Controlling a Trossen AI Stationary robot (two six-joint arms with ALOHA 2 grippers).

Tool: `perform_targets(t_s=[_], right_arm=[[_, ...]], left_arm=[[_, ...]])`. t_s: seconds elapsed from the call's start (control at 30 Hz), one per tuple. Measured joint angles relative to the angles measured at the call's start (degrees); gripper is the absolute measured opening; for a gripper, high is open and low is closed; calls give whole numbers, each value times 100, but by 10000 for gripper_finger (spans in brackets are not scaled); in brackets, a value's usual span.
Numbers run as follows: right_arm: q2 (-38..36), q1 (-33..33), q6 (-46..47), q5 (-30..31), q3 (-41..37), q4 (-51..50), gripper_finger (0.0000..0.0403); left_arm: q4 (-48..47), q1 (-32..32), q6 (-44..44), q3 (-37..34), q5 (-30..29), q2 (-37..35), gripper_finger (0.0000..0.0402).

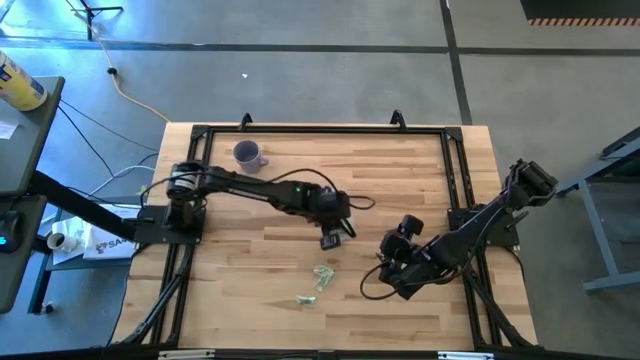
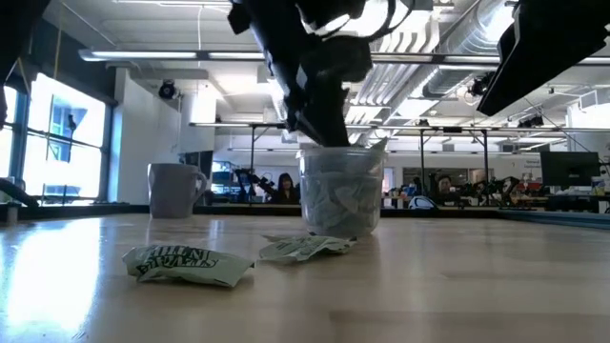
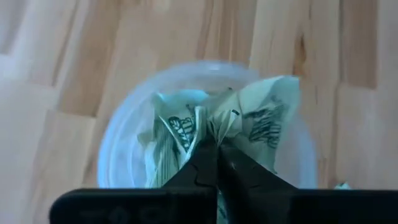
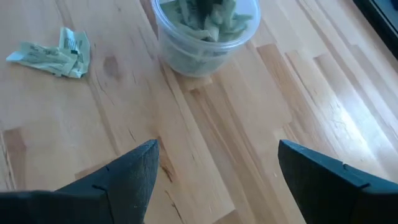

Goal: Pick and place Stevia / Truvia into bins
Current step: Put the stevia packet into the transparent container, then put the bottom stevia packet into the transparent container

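The clear cup stands mid-table, packed with pale green sachets. My left gripper hovers just over its mouth, shut on a crumpled Stevia sachet. In the high view this gripper covers the cup. Two more crumpled sachets lie flat on the wood nearer the front edge, also seen from above. To the cup's right, my right gripper hangs open above bare wood with nothing between its fingers. My left gripper pinches the crumpled sachet between its two fingertips at a creased middle fold. The fingers slant down from the table's left side. The sachet is lifted clear of the table and spreads out past the tips, right above the sachets in the cup.
A purple mug with a handle stands at the far left of the table, well away from the cup. A black frame runs round the tabletop. Bare wood lies between the cup and my right gripper.
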Motion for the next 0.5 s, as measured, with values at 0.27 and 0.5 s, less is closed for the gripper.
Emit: perform_targets(t_s=[0.27,0.5], right_arm=[[4,0,-17,-226,0,-41,319],[7,0,-159,-310,0,-42,319]], left_arm=[[-142,0,-147,55,-60,102,93],[-1156,-103,-353,962,-175,-201,152]])
